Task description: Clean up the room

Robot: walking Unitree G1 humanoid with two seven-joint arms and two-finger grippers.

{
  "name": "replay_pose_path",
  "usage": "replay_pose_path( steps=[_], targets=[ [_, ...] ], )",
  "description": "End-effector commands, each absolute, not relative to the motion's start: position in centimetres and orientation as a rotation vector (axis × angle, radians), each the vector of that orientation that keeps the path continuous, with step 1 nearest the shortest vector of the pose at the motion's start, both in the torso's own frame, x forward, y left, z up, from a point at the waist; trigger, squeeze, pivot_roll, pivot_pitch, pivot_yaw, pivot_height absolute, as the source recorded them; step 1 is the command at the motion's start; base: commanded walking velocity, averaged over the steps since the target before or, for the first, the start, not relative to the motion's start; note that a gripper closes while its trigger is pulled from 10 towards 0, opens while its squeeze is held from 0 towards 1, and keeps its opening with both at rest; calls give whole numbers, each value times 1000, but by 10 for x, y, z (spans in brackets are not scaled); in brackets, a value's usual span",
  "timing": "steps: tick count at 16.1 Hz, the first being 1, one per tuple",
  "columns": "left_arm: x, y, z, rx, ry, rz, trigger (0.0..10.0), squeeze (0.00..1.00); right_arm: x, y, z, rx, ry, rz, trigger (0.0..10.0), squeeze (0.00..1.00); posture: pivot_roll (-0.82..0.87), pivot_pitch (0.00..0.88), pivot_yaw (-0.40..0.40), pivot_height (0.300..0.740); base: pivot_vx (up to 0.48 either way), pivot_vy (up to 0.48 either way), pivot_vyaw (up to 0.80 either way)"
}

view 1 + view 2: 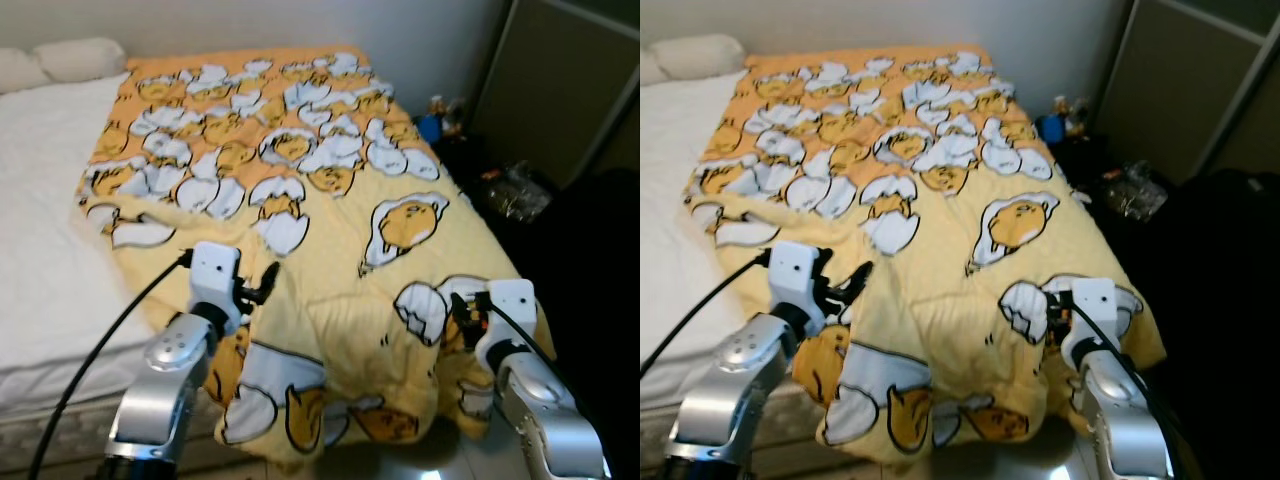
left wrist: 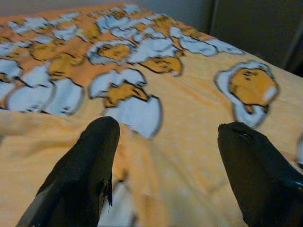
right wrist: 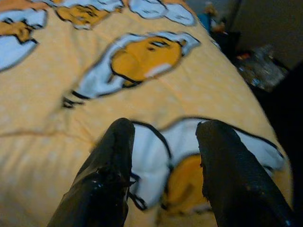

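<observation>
Here, nearest the robot, the foot end of the yellow blanket (image 1: 340, 250) hangs off the bed (image 1: 50, 250) in a bunched fold. The left claw (image 2: 163, 161) hovers just over that fold with its fingers spread wide and nothing between them. The right claw (image 3: 163, 165) sits over the blanket's near right corner, its fingers parted more narrowly, also holding nothing.

The main risk, as I judge it, is an uneven grab: if one claw closes on a thick bunch and the other on a single layer, a pull would skew the blanket and crease it further. Pulling towards the robot could also drag more cloth off the foot of the bed.

Further back, the white sheet (image 1: 40, 170) lies bare on the left, with pillows (image 1: 60, 60) at the head. Clutter (image 1: 515, 190) sits on the dark floor beside the bed, where a swinging right arm could catch it.
</observation>
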State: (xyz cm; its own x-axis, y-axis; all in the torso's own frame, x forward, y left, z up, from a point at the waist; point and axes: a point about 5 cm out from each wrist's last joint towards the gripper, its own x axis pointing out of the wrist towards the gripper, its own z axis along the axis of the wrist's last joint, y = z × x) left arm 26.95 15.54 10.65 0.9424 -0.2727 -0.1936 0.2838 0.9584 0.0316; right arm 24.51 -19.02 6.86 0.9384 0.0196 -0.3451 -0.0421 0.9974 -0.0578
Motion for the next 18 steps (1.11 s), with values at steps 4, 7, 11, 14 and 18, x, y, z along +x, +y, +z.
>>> replay_pose_path(
  steps=[4,7,11,14,18],
  targets=[
    [271,165,105,86,206,-263,10000,0,249,-181,73,-54,345,119,10000,0,-67,0,25,740,203,0,0],
    [273,167,101,106,272,-270,10000,0,254,-183,85,-38,334,337,10000,0,-69,0,30,740,0,0,0],
    [280,173,81,190,466,-292,10000,1000,253,-190,90,-81,422,614,10000,1000,-77,0,11,740,0,0,0],
    [289,168,74,176,564,-328,10000,1000,253,-193,93,-80,462,706,10000,1000,-78,0,-2,740,0,0,0],
    [308,152,53,203,684,-352,10000,1000,256,-192,96,-82,477,745,10000,1000,-87,0,-6,740,0,0,0]
  ],
)
